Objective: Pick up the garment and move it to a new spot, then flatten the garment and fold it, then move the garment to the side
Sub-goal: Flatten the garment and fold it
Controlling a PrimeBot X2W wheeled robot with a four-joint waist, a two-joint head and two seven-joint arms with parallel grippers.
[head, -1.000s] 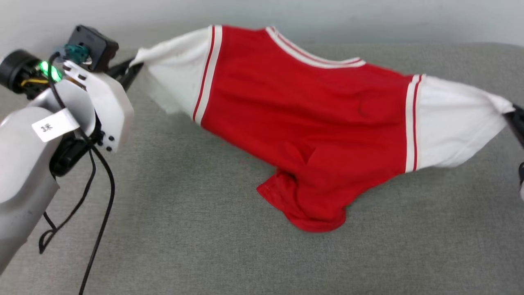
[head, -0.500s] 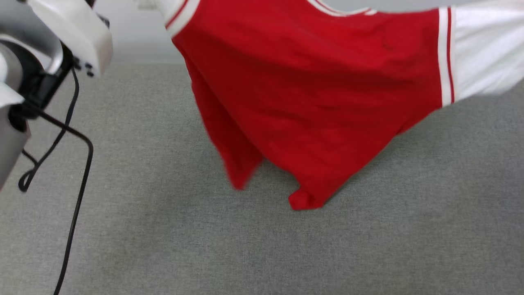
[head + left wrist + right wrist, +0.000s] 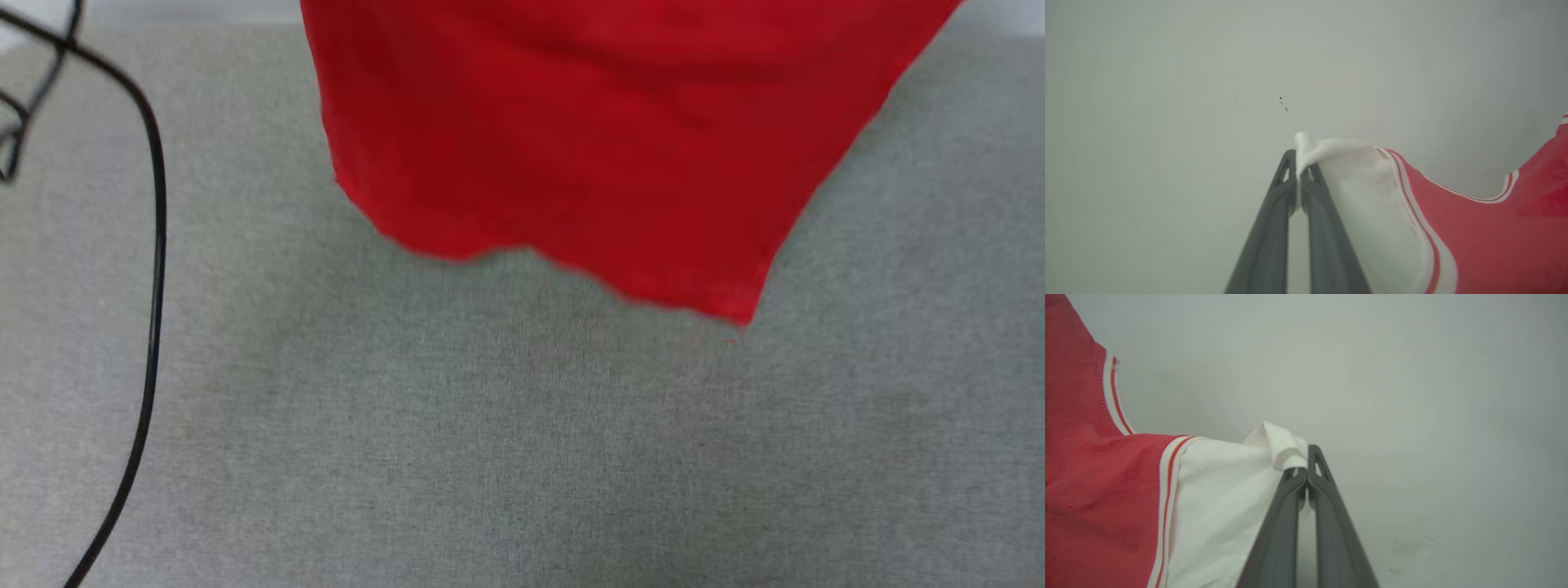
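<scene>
White sleeve tips of shirt (image 3: 571, 122) pinched: one by left gripper (image 3: 1297, 165), other by right gripper (image 3: 1306, 463). Red hem hangs over grey cushion (image 3: 522, 457), toward far edge.

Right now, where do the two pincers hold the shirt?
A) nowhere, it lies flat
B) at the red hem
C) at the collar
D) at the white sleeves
D: the left pincer and the right pincer are each shut on a white sleeve of the shirt.
</scene>
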